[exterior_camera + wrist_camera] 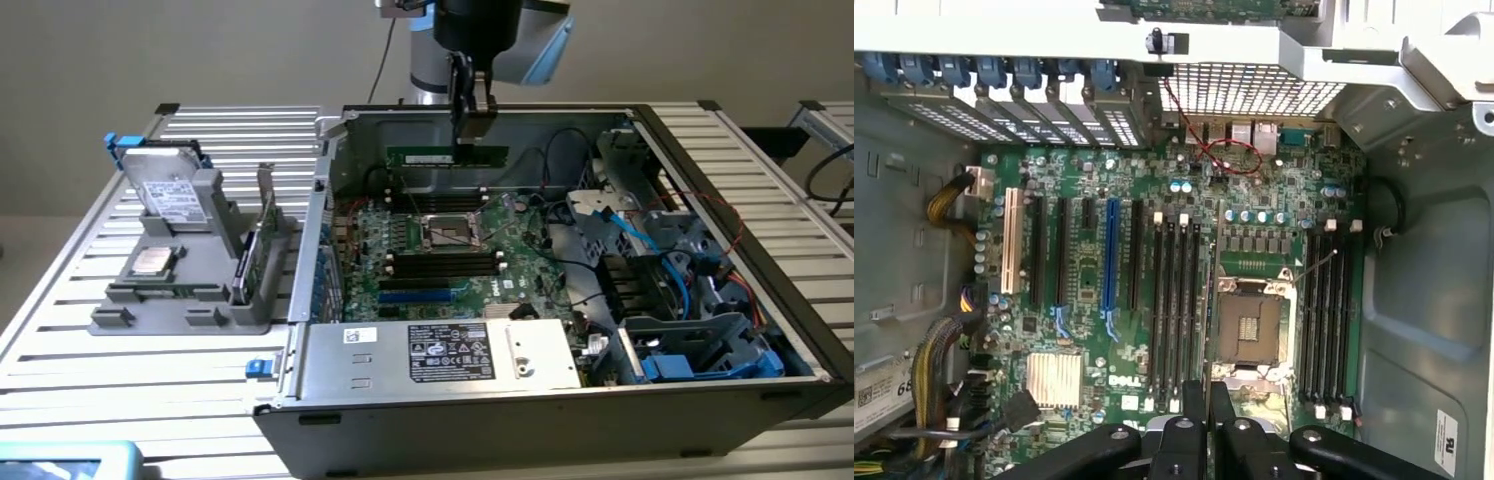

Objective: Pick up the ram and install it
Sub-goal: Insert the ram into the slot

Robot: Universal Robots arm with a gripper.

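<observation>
My gripper (470,138) hangs over the back of the open computer case (747,180), shut on the ram (447,157), a narrow green stick held level by its upper edge. The stick floats above the motherboard (441,250), clear of the black memory slots (441,262). In the wrist view the ram (1211,300) appears edge-on as a thin line running out from the gripper (1206,405). It lies between one bank of memory slots (1176,310) and the empty processor socket (1254,325). Another bank of slots (1326,315) sits on the socket's far side.
A grey fixture (187,300) on the slatted table at the exterior view's left holds a hard drive (167,185), a silvery processor chip (151,262) and an upright expansion card (263,235). Inside the case are the power supply (441,350), drive cages with blue cables (667,290) and loose wiring.
</observation>
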